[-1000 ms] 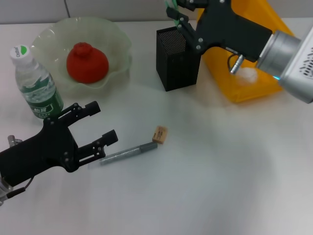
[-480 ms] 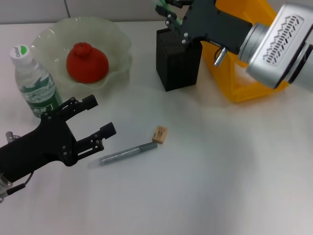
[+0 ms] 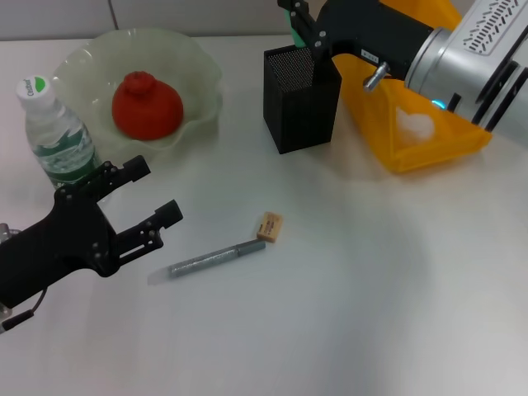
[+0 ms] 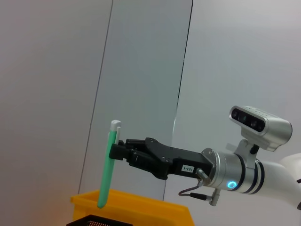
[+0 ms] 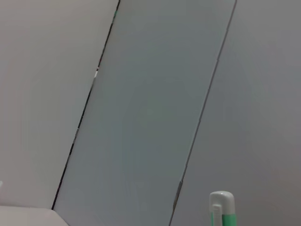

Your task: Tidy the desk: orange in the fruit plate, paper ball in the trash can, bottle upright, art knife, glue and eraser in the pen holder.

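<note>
Glue [image 4: 107, 170] now upright over pen holder [image 3: 299, 97].

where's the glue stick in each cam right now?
Head: barely visible, a green sliver at the right gripper, above the pen holder.
Left wrist: the glue hangs upright in the right gripper, over the pen holder.
Right wrist: only its top.
Shared landmark: the glue itself.

orange [image 3: 147, 105]: red-orange, in fruit plate [image 3: 198, 62].
paper ball [image 3: 416, 124]: white, in trash can [image 3: 462, 142].
bottle [image 3: 58, 142]: upright.
glue [image 4: 107, 171]: clamped between right gripper [image 4: 114, 151] fingers, above pen holder [image 3: 299, 99].
art knife [image 3: 216, 258], eraser [image 3: 269, 226]: beyond left gripper [image 3: 150, 197] fingertips.
</note>
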Available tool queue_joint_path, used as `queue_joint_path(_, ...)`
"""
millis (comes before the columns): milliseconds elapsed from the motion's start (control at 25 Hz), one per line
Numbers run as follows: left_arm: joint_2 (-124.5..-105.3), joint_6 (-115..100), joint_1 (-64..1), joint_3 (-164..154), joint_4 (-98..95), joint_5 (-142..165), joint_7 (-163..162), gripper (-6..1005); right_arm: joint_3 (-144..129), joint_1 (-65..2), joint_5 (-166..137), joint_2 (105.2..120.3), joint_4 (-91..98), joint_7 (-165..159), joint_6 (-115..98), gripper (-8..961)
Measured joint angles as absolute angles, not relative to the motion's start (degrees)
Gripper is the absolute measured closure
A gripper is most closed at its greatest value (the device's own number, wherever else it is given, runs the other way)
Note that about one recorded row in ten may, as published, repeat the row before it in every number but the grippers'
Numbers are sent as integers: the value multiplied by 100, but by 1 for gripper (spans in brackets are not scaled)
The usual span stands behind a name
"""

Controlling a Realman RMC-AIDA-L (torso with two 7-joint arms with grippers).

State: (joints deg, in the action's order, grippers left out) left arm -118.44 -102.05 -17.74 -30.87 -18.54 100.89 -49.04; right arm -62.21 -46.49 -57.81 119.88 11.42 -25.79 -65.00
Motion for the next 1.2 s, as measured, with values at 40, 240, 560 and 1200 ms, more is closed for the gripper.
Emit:
queue_joint_path(40, -11844, -10205, -1774, -3087, -1854, 10089, -4904, 199, -6227, -4661, -5770, 11988, 1143, -2634, -6472, 798)
queue_joint_path(240, -11840, -10194, -1768, -3088, -1854, 10089, -4903, 199, -6208, -4699, -5739, 11988, 1150, -3000, -6302, 796)
queue_joint_path(560, -11838, -10132, -1770, -3099, -1854, 10102, -4904, 199, -6196, -4714, -5733, 11988, 1151, -3253, -6259, 792)
queue_joint_path(1200, -11838, -10134, -1773, -3125, -1854, 10116, -4904, 199, -6203, -4737, -5617, 11988, 1151, -3601, -6096, 784)
